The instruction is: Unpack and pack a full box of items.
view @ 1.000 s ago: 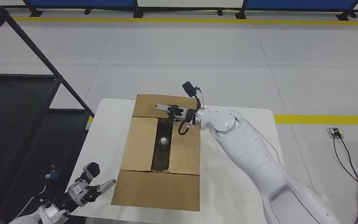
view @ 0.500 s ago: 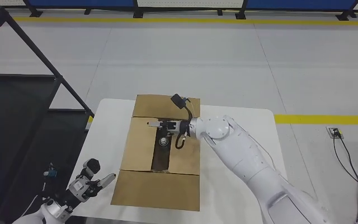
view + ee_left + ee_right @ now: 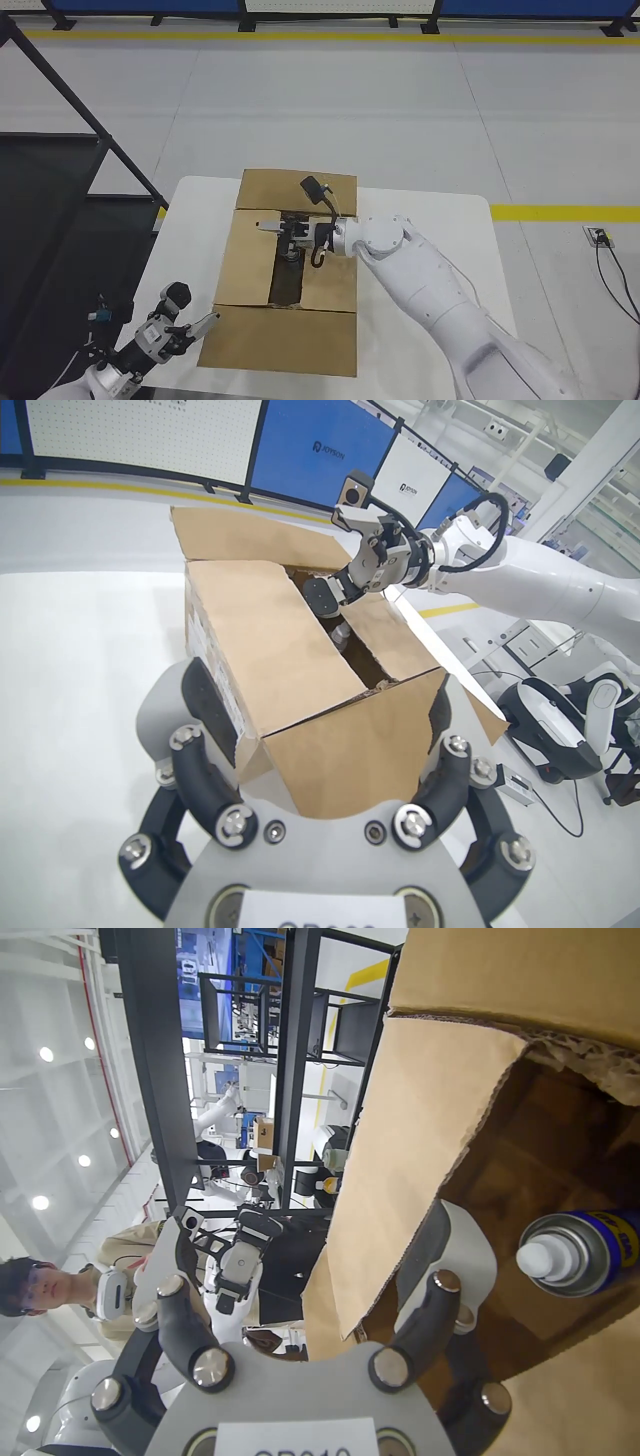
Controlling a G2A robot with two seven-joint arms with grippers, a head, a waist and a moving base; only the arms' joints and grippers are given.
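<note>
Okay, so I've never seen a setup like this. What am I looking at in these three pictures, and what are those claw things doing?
This is a two-armed robot working at a white table. One picture looks down from a camera above its arms. The other two come from cameras on its wrists, so each shows that arm's own hand up close.

On the table stands a cardboard box with its top flaps partly open. The right hand is at the gap between the flaps. It is open, with one flap's edge between its fingers. Just past it, inside the box, stands a blue spray can with a white nozzle. The left hand is also open and sits beside the box's near corner. Neither hand grips anything.
</note>
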